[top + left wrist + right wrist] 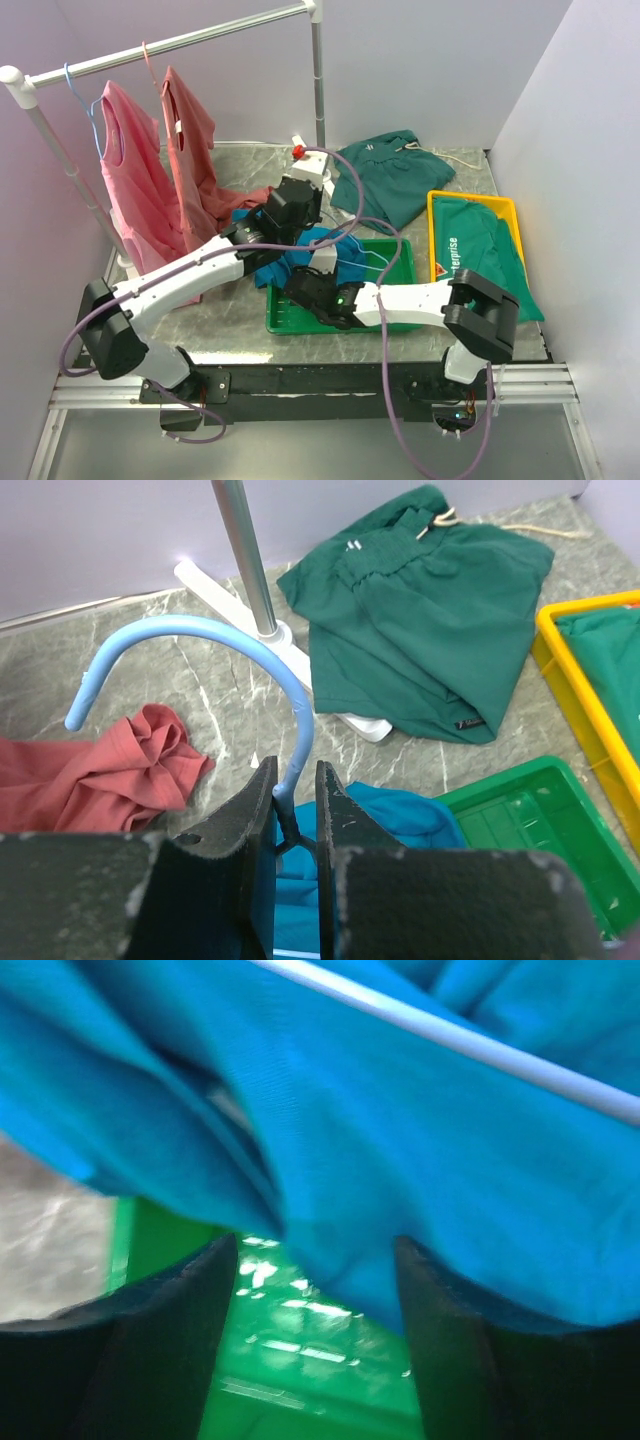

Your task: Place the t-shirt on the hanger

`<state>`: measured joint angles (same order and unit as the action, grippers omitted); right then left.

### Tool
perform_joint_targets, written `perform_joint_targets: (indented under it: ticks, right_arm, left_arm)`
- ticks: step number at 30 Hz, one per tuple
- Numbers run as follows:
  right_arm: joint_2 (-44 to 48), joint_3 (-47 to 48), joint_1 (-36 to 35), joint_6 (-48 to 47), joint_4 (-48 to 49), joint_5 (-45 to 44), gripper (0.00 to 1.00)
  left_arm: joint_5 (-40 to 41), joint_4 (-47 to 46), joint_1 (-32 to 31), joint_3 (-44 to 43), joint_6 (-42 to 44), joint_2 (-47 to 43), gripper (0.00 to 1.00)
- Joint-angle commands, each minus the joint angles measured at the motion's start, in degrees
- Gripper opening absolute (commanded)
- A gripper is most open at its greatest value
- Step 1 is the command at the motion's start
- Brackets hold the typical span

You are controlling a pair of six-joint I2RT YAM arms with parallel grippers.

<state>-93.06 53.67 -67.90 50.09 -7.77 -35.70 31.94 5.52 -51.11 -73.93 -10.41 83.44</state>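
1. My left end effector is pinching the hanger at its neck. The hook curls toward the upper left of the left wrist view.
2. My right end effector is spread over the green tray, and the t-shirt droops between its fingers from above.
3. The hanger's wire crosses the upper right of the right wrist view diagonally, against the cloth. I judge the right arm is nearer for drawing fabric over it.

Around the left tool clamping the hanger: blocked ahead by the rack pole, rightward by the dark green shirt and yellow tray, leftward by crumpled pink cloth. Open over bare surface between cloth and pole.
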Motion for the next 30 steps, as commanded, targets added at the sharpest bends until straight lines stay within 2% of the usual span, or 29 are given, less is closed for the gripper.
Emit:
perform_joint_targets:
  ticks: [1,2,5,6,8,9,10,16,21,30]
  right_arm:
    - [-2.6,2.0,0.8,2.6,-1.9,-4.8,0.63]
    - [-3.0,1.9,0.9,2.6,-1.5,-5.0,0.60]
    - [-3.6,2.3,1.3,1.9,-1.5,-6.0,0.40]
    - [-3.7,2.5,1.5,1.9,-1.6,-6.2,0.28]
    - [-3.2,1.6,2.7,1.6,-0.5,-5.4,0.19]
    - [-2.6,0.9,2.9,1.4,0.2,-5.3,0.07]
    - [-1.8,-0.6,3.0,1.4,0.7,-5.1,0.02]
    - [8.5,-7.2,3.1,2.4,0.5,-5.3,0.00]
    - [22.0,-14.9,3.6,3.1,0.8,-4.4,0.00]
    - [39.9,-18.3,5.9,3.0,-4.2,-2.4,0.00]
  left_arm:
    - [-0.9,-0.2,0.4,-1.4,-0.5,-3.1,0.01]
    - [-1.0,-0.2,0.4,-1.4,-0.4,-3.1,0.01]
    - [-1.2,0.1,0.3,-1.3,-0.2,-3.5,0.01]
    - [-1.3,0.2,0.4,-1.3,-0.1,-3.5,0.01]
    - [-1.6,0.3,0.4,-1.3,0.0,-3.9,0.01]
    - [-1.6,0.3,0.5,-1.0,0.1,-4.1,0.01]
    - [-1.6,0.2,0.7,-1.0,0.3,-4.3,0.01]
    - [-1.6,0.5,1.5,-0.6,1.4,-5.5,0.01]
    - [-1.6,-1.1,1.9,0.6,2.8,-7.3,0.01]
    - [0.4,-4.6,2.1,2.6,5.5,-10.0,0.01]
